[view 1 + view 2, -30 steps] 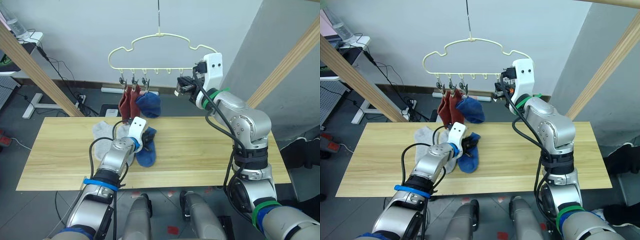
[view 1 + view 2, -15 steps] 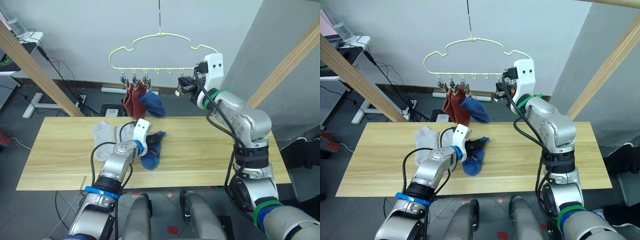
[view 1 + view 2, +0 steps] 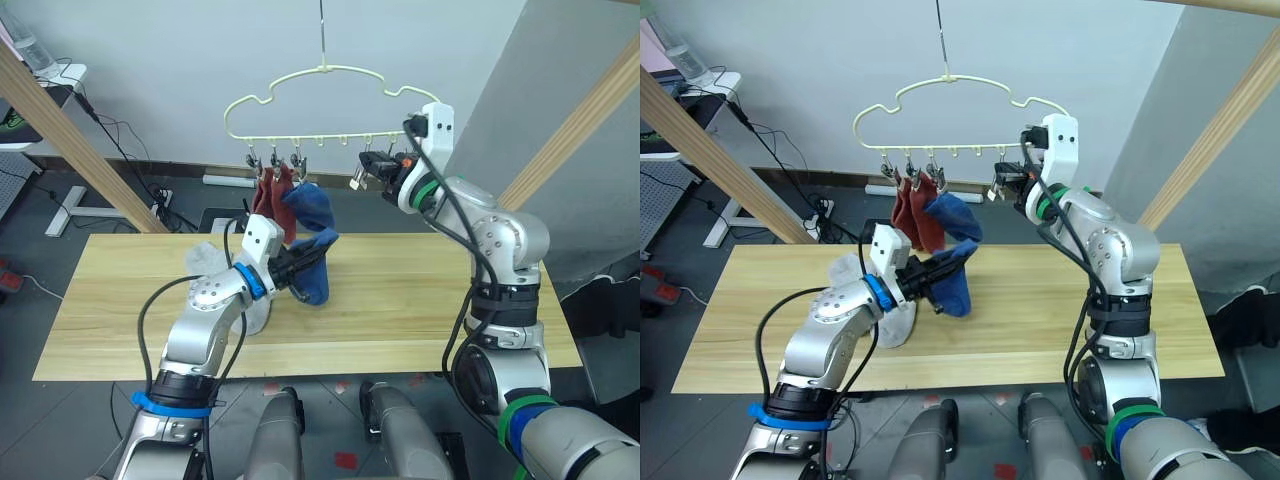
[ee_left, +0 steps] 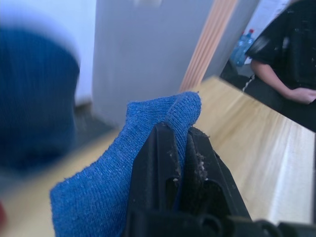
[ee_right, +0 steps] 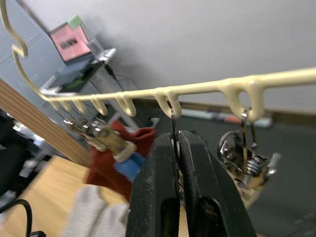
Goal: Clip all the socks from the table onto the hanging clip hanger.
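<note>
The left gripper (image 3: 297,268) has lifted a blue sock (image 3: 312,268) clear of the table (image 3: 420,300); half a second ago the sock's toe was still dragging on the wood, and a second ago it lay flat beside the grey ones. Now it hangs from the pinched fingers, cuff end clamped between them as the left wrist view shows, and it sits just below and in front of the socks already on the hanger. The right gripper (image 5: 177,148) has shifted slightly along the pale-yellow clip hanger (image 3: 330,75) and its fingers are pressed together on the wire of a free clip (image 5: 174,129) on the bar, next to another empty clip (image 5: 249,163). Three clips at the bar's left end are filled: two rust red socks (image 3: 268,195) and one blue sock (image 3: 310,203). Two light grey socks (image 3: 215,262) remain on the table, partly hidden by the left arm. This likely means the fourth sock is on its way up to the held clip, putting the task about halfway. No brand, label or readable writing shows on the socks, hanger or table.
</note>
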